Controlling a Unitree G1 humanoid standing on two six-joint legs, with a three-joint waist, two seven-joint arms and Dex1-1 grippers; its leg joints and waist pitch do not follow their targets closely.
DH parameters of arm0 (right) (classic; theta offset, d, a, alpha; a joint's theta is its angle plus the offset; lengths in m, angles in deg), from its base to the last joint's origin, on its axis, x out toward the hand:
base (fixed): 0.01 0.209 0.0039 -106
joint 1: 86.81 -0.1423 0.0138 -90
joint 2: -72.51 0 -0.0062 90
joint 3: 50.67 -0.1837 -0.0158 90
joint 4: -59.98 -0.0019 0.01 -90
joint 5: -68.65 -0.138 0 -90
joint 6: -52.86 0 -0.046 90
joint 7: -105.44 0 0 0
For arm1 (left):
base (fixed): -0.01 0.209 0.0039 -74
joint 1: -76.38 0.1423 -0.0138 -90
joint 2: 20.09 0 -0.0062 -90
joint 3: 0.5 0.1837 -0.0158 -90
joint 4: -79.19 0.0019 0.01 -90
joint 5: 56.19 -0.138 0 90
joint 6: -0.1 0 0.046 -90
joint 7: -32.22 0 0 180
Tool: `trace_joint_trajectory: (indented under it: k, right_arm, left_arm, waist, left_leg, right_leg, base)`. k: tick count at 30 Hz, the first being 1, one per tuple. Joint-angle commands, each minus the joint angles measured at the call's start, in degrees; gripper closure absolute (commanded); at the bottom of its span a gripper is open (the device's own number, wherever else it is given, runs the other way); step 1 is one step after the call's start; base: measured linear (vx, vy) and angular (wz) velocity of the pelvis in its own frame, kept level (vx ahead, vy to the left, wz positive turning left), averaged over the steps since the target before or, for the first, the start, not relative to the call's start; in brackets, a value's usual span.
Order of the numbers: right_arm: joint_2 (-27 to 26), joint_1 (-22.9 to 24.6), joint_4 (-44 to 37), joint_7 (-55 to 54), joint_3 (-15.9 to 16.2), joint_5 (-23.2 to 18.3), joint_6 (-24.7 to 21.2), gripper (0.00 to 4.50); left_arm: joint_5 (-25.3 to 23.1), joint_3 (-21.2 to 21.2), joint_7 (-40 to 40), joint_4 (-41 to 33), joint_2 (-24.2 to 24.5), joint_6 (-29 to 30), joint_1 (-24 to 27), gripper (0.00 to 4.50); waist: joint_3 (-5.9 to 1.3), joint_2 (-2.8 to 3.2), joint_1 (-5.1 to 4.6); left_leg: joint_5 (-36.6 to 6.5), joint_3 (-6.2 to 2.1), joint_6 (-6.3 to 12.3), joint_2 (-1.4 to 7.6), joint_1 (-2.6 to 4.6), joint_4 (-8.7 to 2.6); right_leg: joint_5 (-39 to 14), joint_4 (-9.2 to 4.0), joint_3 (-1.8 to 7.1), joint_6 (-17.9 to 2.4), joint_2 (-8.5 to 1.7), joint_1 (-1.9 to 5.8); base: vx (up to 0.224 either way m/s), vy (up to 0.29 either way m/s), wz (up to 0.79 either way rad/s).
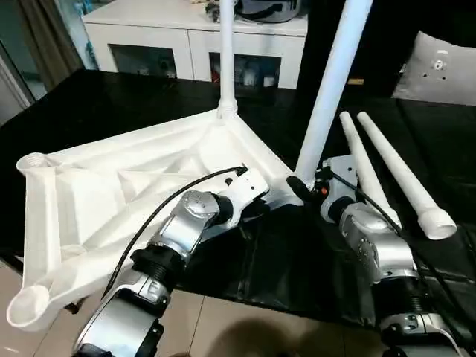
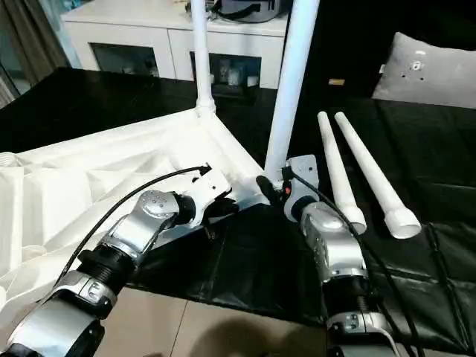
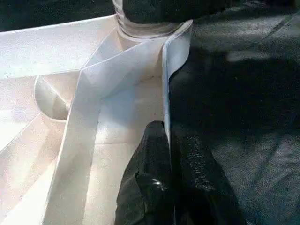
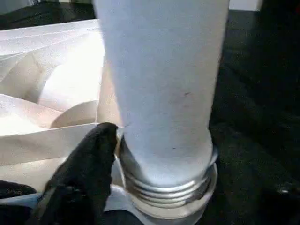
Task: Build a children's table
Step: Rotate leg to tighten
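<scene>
We see the tabletop (image 1: pixel 111 193) lying upside down on the black mat (image 1: pixel 297 260), ribbed underside up. One leg (image 1: pixel 227 52) stands in the far corner socket. A second leg (image 1: pixel 331 82) leans in the near-right corner, its threads still showing above the socket in the right wrist view. Two spare legs (image 1: pixel 394 175) lie on the mat just right of the right arm.

Left gripper (image 3: pixel 171 154) is pinched shut on the top's thin side wall, one finger either side. Right gripper (image 4: pixel 140 187): one black finger (image 4: pixel 89 168) touches the leg just above the threads; the other shows dark on the leg's other side, but we cannot tell whether the jaws clamp the leg or stand loose around it.

Risks, as we judge them:
- The leg tilts and the threads are not home. Turning it crooked could cross-thread it or jam it.
- If the right gripper lets go now, the leaning leg may topple onto the spares or off the mat.
- The left grip is on a thin smooth wall; twisting force could make the top slip or pivot.
- The top overhangs the near mat edge, so a shove could tip it.

Materials: glossy hard white plastic, thin ribs, round corner cups; legs long, round, tapered, hollow at the end. Mat looks dull, slightly wrinkled.
</scene>
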Motion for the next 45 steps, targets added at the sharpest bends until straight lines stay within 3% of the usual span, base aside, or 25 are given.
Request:
trace_joint_trajectory:
  k: [1, 4, 10, 11, 13, 14, 17, 22, 23, 26, 27, 40, 45]
  right_arm:
    - [-0.67, 1.52, 0.20, 3.38, 2.34, -0.71, -0.60, 0.86]
    - [2.69, 3.10, -2.24, 8.75, 2.44, -1.81, 1.39, 0.67]
    - [10.95, 4.49, -3.34, 20.62, 3.50, -2.60, 4.95, 0.09]
    - [13.29, 4.55, -3.68, 25.15, 3.74, -3.40, 5.43, 0.03]
    - [14.35, 4.54, -4.08, 27.23, 3.87, -3.78, 5.49, 0.03]
    - [17.10, 4.51, -5.01, 32.11, 5.04, -3.83, 6.51, 0.03]
    - [20.27, 4.76, -5.90, 38.42, 7.04, -4.19, 8.26, 0.03]
    - [22.59, 4.93, -6.52, 44.76, 9.23, -5.03, 7.88, 0.03]
    - [22.81, 4.88, -6.45, 46.14, 9.70, -5.25, 7.52, 0.03]
    - [22.70, 4.60, -6.06, 47.90, 10.25, -5.51, 7.00, 0.39]
    - [22.48, 4.44, -5.91, 48.06, 10.41, -5.67, 7.04, 0.46]
    - [20.85, 5.04, -5.86, 49.30, 10.99, -7.36, 6.13, 1.68]
    - [20.49, 6.33, -6.84, 49.03, 11.66, -7.86, 4.55, 1.81]
  left_arm:
    - [0.61, 0.14, -0.04, -4.35, -0.73, -3.88, -2.40, 4.50]
    - [1.56, 0.27, 2.96, -4.34, 1.12, -4.69, -1.58, 4.50]
    - [1.81, 2.45, 11.60, -3.00, 5.93, -11.42, -0.41, 4.50]
    - [1.76, 3.25, 14.65, -2.53, 7.53, -12.82, -0.24, 4.50]
    - [1.85, 3.93, 16.91, -2.47, 8.53, -14.43, -0.15, 4.50]
    - [1.83, 5.28, 21.70, -2.28, 10.97, -16.89, -0.21, 4.50]
    - [1.62, 6.10, 25.41, -0.79, 13.12, -19.96, -1.02, 4.50]
    - [1.63, 6.47, 28.51, 0.93, 14.59, -22.55, -2.05, 4.50]
    - [1.53, 6.66, 29.01, 1.47, 14.89, -23.32, -2.38, 4.50]
    - [1.79, 6.86, 30.21, 2.66, 15.42, -24.91, -3.12, 4.50]
    - [1.94, 6.83, 30.66, 3.03, 15.51, -25.36, -3.33, 4.50]
    - [2.58, 6.55, 32.93, 4.96, 15.50, -27.38, -3.41, 4.50]
    - [2.64, 6.32, 32.98, 4.60, 15.29, -26.76, -2.91, 4.50]
  waist:
    - [-3.94, -0.34, 0.15]
    - [-4.14, -0.18, 0.47]
    - [-4.26, -0.26, 0.82]
    - [-4.29, -0.53, 0.85]
    - [-4.10, -0.35, 1.10]
    - [-4.12, -0.77, 1.37]
    - [-4.01, -0.42, 2.04]
    - [-4.11, -0.53, 2.53]
    - [-4.12, -0.80, 2.52]
    - [-4.15, -0.75, 2.60]
    - [-4.17, -0.98, 2.65]
    - [-4.34, -0.70, 3.52]
    - [-4.29, -0.68, 3.57]
  left_leg:
    - [-12.21, -0.16, 3.96, 0.71, -0.21, -4.03]
    - [-10.03, -0.09, 4.90, 0.81, -0.50, -3.91]
    - [-8.63, -0.01, 6.61, 0.89, -0.76, -3.60]
    - [-7.93, 0.00, 6.95, 0.97, -0.90, -3.51]
    - [-7.85, 0.15, 7.22, 1.10, -0.81, -3.44]
    - [-8.32, 0.18, 7.22, 1.18, -0.74, -3.48]
    - [-9.06, 0.23, 6.97, 1.42, -0.56, -3.52]
    - [-8.95, 0.23, 6.81, 1.46, -0.59, -3.47]
    - [-8.92, 0.28, 6.75, 1.37, -0.64, -3.41]
    - [-8.41, 0.24, 6.58, 1.34, -0.74, -3.39]
    - [-8.27, 0.25, 6.58, 1.35, -0.73, -3.39]
    - [-7.35, 0.24, 6.29, 1.49, -0.62, -3.34]
    - [-7.43, 0.23, 6.19, 1.48, -0.63, -3.35]
  right_leg:
    - [-20.88, -4.65, 2.41, -7.05, -2.94, 3.11]
    - [-15.51, -3.92, 2.62, -9.15, -2.93, 3.53]
    - [-14.70, -3.68, 2.57, -10.35, -3.05, 3.68]
    - [-14.19, -3.45, 2.65, -10.48, -3.06, 3.71]
    - [-13.81, -3.45, 2.78, -10.98, -3.02, 3.40]
    - [-14.70, -3.48, 2.73, -10.75, -3.03, 3.45]
    - [-15.71, -3.39, 2.79, -10.50, -3.15, 3.21]
    - [-14.60, -3.09, 2.83, -11.04, -3.15, 3.30]
    - [-14.82, -3.13, 2.83, -11.03, -3.14, 3.32]
    - [-15.49, -3.12, 2.80, -10.73, -3.18, 3.35]
    - [-15.52, -3.12, 2.78, -10.70, -3.18, 3.35]
    - [-13.68, -2.74, 2.85, -11.28, -3.22, 3.27]
    - [-14.51, -2.89, 2.86, -10.90, -3.23, 3.29]
  base:
    - [0.000, 0.000, 0.00]
    - [0.000, 0.000, 0.00]
    - [0.000, 0.000, 0.00]
    - [0.000, 0.000, 0.00]
    - [0.000, 0.000, 0.00]
    - [0.000, 0.000, 0.00]
    - [0.000, 0.000, 0.00]
    - [0.000, 0.000, 0.00]
    - [0.000, 0.000, 0.00]
    - [0.000, 0.000, 0.00]
    - [0.000, 0.000, 0.00]
    - [0.000, 0.000, 0.00]
    - [0.000, 0.000, 0.00]
